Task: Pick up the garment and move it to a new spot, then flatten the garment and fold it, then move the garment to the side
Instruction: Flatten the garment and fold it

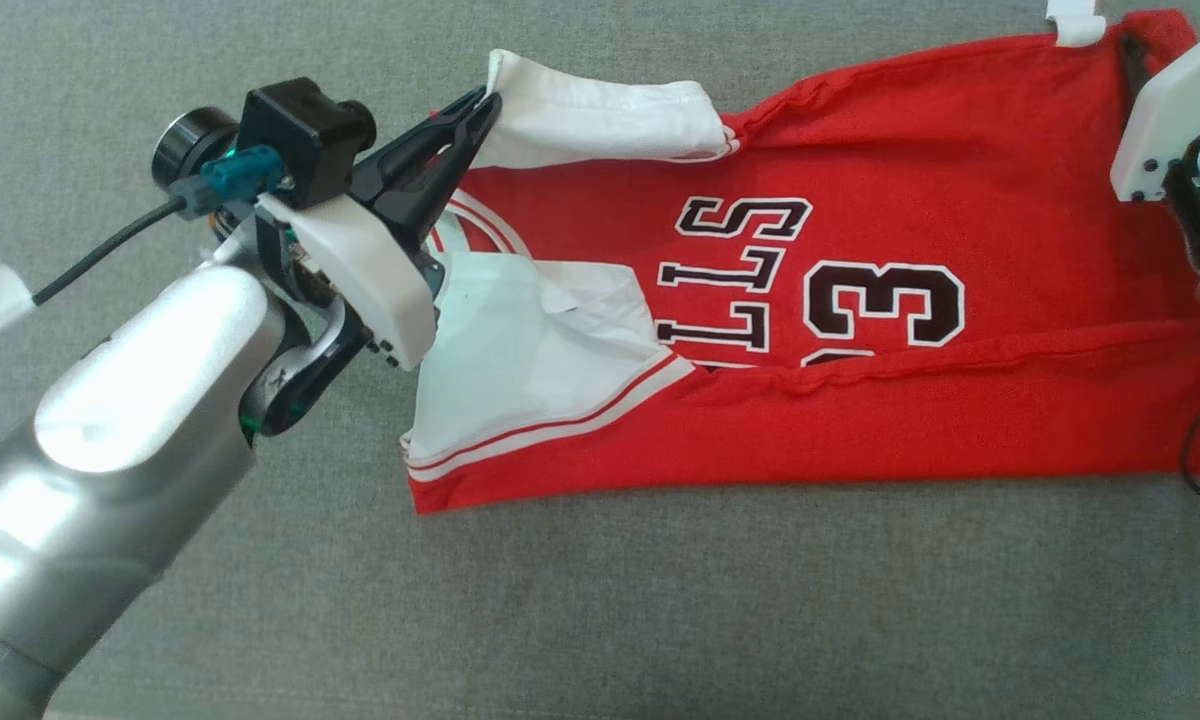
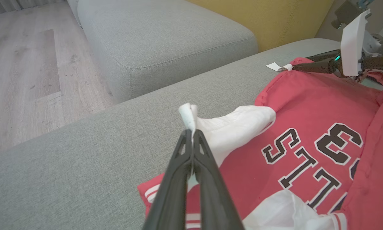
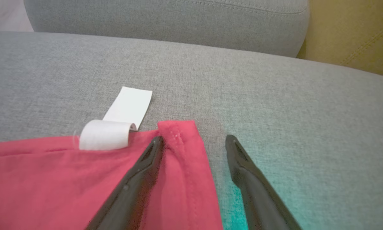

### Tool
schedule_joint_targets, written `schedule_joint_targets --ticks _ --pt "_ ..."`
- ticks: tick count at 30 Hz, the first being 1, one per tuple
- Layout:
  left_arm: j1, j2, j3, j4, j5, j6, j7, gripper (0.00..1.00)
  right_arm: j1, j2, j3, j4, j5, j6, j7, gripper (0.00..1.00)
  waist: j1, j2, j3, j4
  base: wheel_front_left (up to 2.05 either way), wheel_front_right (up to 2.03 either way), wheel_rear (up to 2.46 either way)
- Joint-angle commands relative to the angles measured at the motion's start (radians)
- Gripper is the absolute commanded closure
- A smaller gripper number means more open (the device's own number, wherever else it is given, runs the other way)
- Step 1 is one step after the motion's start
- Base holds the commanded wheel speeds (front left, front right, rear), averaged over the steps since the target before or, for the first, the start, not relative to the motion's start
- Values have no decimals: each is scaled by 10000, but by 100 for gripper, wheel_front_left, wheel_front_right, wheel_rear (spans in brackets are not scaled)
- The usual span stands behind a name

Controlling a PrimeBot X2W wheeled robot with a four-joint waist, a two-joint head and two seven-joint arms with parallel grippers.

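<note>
Here we are over the grey sofa seat [image 1: 600,600], and the garment [image 1: 860,400], a red jersey with black lettering, lies stretched along it. Its long axis runs from our left side to our right, neck end to the left, hem to the right. The near long edge is already turned in over the front.

The left gripper [image 1: 485,105] has its fingers pressed together on the tip of the white shoulder strap [image 1: 600,115] at the far-left end, lifting it just clear of the cushion.

Over on the right, it's a different story. The right gripper [image 3: 194,138] has its fingers spread wide. One finger lies over the red cloth, the other sits out over bare grey fabric, and the hem corner [image 3: 178,131] pokes up between them, hard against the inner finger. A white label [image 3: 127,105] curls out just beside it.

So both arms are working the far long edge, one at each end. We'd judge drawing that edge outward to open it flat waits on the right fingers, which need to shift a touch toward the cloth before closing, or they'll pinch only the very edge.
</note>
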Motion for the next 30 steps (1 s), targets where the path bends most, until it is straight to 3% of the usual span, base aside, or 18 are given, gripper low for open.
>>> schedule_joint_targets --ticks 1,5,6,7,8,19,26,30 --pt "-560 317 435 -217 68 73 24 100 -302 -32 164 -8 -117 35 -8 0 -2 0 33 12 0 0 0" --pt "-670 281 442 -138 87 85 12 100 -444 -73 227 477 -240 35 7 0 -2 0 57 26 0 0 0" --pt "-690 266 446 -114 77 83 7 100 -477 -54 257 561 -228 35 -74 18 -2 0 53 28 0 0 0" --pt "-705 252 452 -87 65 81 -2 100 -510 11 327 667 -154 35 -163 73 -2 0 41 27 0 0 0" --pt "-715 243 456 -57 53 78 -11 100 -545 82 411 776 -28 35 -268 100 -2 0 25 20 0 0 0" --pt "-756 328 673 557 55 301 -375 100 -849 94 1565 1250 896 35 -1738 100 -2 0 -354 -291 0 0 0" --pt "-1443 377 1032 1636 299 453 -905 100 -1032 100 2382 1117 2133 35 -2692 100 -2 0 -503 -638 0 0 0" --pt "-2131 89 1145 2558 878 845 -1656 100 -926 -51 2958 857 3115 35 -2985 100 -2 0 -533 -755 0 0 0"
